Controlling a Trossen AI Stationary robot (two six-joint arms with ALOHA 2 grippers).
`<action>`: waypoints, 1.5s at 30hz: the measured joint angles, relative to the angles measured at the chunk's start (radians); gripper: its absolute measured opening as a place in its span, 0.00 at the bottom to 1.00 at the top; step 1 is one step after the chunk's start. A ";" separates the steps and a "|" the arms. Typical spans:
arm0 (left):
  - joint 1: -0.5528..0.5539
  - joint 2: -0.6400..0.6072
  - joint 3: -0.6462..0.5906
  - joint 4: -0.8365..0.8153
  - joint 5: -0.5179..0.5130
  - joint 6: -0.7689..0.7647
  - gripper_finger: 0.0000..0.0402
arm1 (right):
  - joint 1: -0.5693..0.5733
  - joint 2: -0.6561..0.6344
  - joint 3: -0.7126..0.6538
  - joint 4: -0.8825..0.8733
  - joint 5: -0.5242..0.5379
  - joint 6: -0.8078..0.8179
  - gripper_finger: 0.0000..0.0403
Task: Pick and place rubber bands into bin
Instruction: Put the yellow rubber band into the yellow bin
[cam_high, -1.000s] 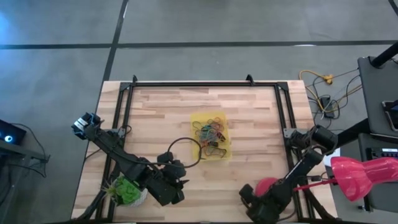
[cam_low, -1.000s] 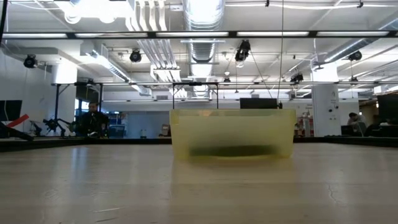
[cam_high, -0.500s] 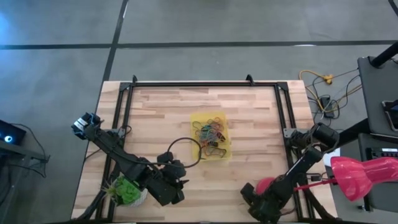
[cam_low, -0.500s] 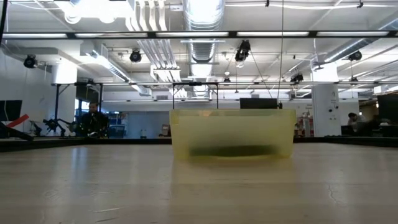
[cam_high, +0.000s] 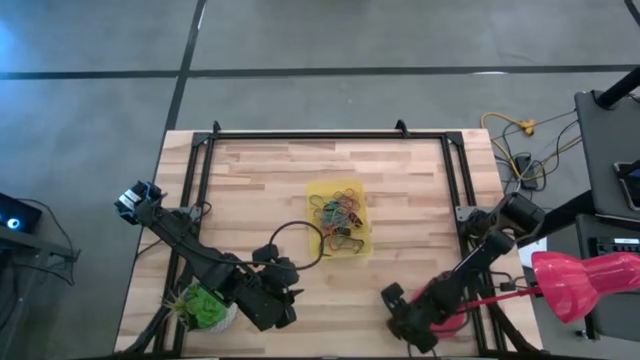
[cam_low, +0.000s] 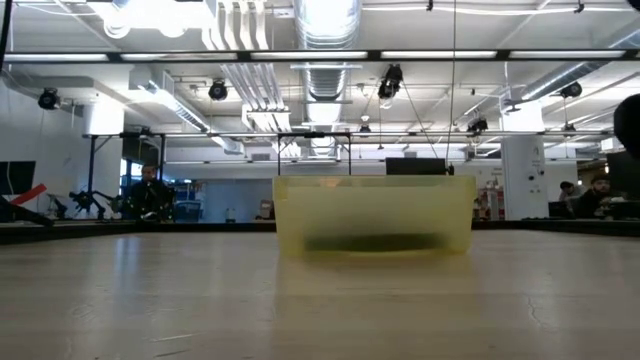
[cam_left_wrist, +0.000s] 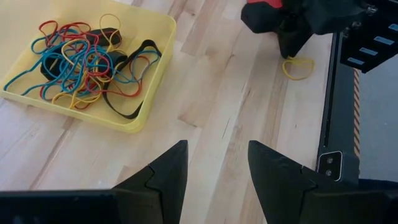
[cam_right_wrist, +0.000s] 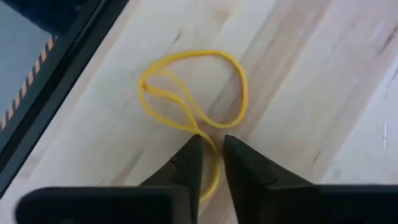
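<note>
left end effector (cam_left_wrist: 212, 163): fingers apart | right end effector (cam_right_wrist: 211, 155): nearly closed, low

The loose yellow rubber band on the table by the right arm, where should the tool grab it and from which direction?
The yellow rubber band lies flat on the wood table, twisted so its strands cross near the right tool. Probably best to come straight down and pinch at that crossing, where doubled strands give more to catch. The fingers are nearly closed around a strand there.

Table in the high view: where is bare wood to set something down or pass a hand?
Bare: the far strip between the bin and the frame, and both sides of the bin. Crowded: the near edge, with the left gripper by the plant, and the right gripper over a yellow band beside the red disc.
</note>
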 joint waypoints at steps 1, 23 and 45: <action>0.000 0.000 0.000 0.000 0.000 0.000 0.38 | -0.004 0.000 0.000 0.000 0.000 0.012 0.11; 0.001 0.000 0.000 0.000 0.000 0.000 0.38 | -0.165 -0.032 0.299 -0.118 0.415 0.246 0.02; 0.000 -0.018 0.000 -0.001 -0.001 -0.007 0.38 | -0.719 -0.085 0.467 -0.448 0.349 -0.234 0.02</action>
